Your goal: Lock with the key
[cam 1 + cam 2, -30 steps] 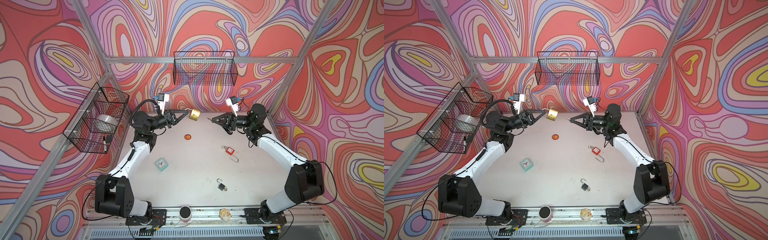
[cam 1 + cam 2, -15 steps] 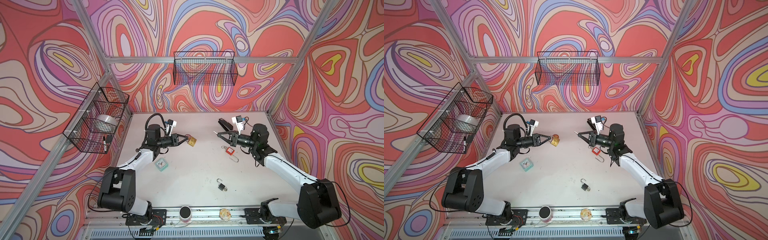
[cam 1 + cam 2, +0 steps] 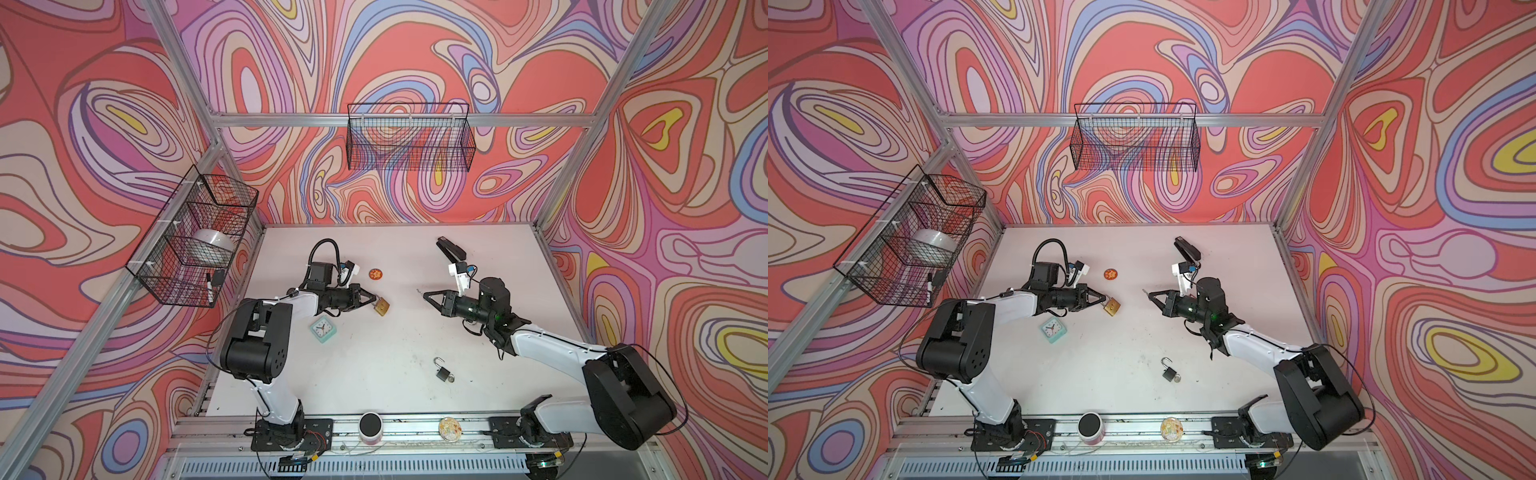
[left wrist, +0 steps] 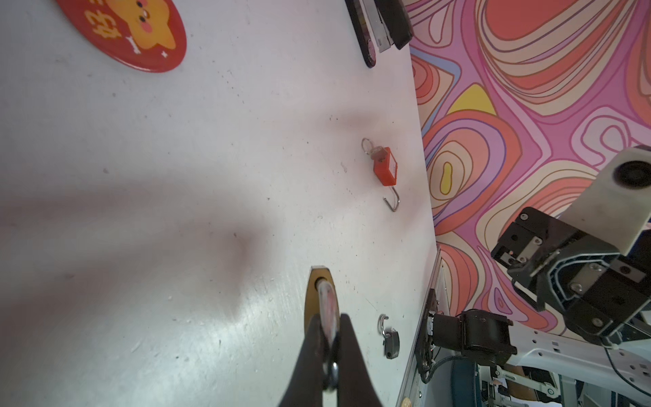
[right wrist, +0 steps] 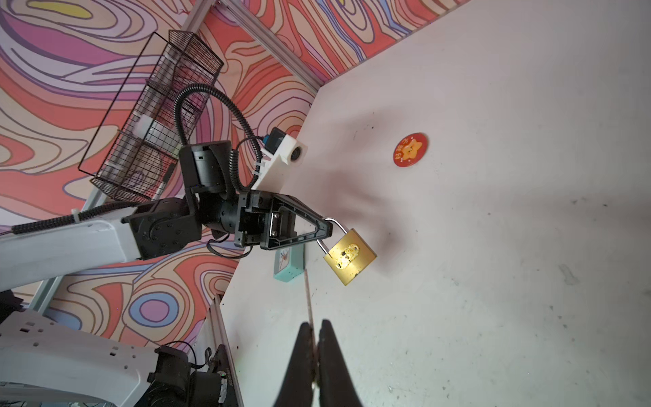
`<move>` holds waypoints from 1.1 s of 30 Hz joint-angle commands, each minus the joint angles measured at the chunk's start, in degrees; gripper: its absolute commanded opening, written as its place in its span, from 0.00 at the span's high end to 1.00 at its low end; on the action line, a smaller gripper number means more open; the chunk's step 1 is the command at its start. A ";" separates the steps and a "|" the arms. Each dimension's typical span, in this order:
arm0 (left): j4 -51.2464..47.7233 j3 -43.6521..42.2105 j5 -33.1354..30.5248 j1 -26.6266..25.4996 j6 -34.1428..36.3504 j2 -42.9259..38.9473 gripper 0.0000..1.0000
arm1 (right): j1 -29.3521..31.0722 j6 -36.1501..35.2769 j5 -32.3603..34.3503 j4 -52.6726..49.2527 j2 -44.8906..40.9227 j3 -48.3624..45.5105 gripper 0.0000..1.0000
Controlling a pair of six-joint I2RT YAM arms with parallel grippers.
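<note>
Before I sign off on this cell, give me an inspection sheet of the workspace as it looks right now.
Surface: white table, scuffed and speckled.
Job's things: brass padlock hangs by its shackle from the left gripper; key in the right gripper, apart from the lock.
Clutter: red padlock, black padlock with open shackle, teal alarm clock, red badge, black stapler.
Grippers: both shut, each on its item.
Cables: black corrugated hose loops above the left wrist.
Surroundings: back wire basket, side wire basket, swirl-patterned walls.

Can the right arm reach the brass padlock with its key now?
Probably yes: nothing stands between the key and the brass padlock, held by its shackle. The keyhole is not visible.
</note>
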 commanded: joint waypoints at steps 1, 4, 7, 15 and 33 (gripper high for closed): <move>-4.14 3.49 0.97 -0.41 4.54 1.29 1.00 | 0.95 2.20 3.93 4.34 0.66 -1.60 1.00; -5.93 4.21 0.64 -0.41 6.35 2.63 1.00 | 1.29 2.36 3.18 4.67 1.17 -1.90 1.00; -6.90 4.60 0.06 -0.41 7.61 4.03 1.00 | 1.55 2.35 2.79 4.76 1.24 -1.88 1.00; -9.81 7.45 -0.31 -0.36 8.54 7.87 1.00 | 2.01 2.19 2.52 4.80 0.62 -2.45 1.00; -13.11 10.00 -2.76 -0.40 9.44 8.49 0.60 | 2.08 1.21 3.31 2.37 -1.66 -3.37 1.00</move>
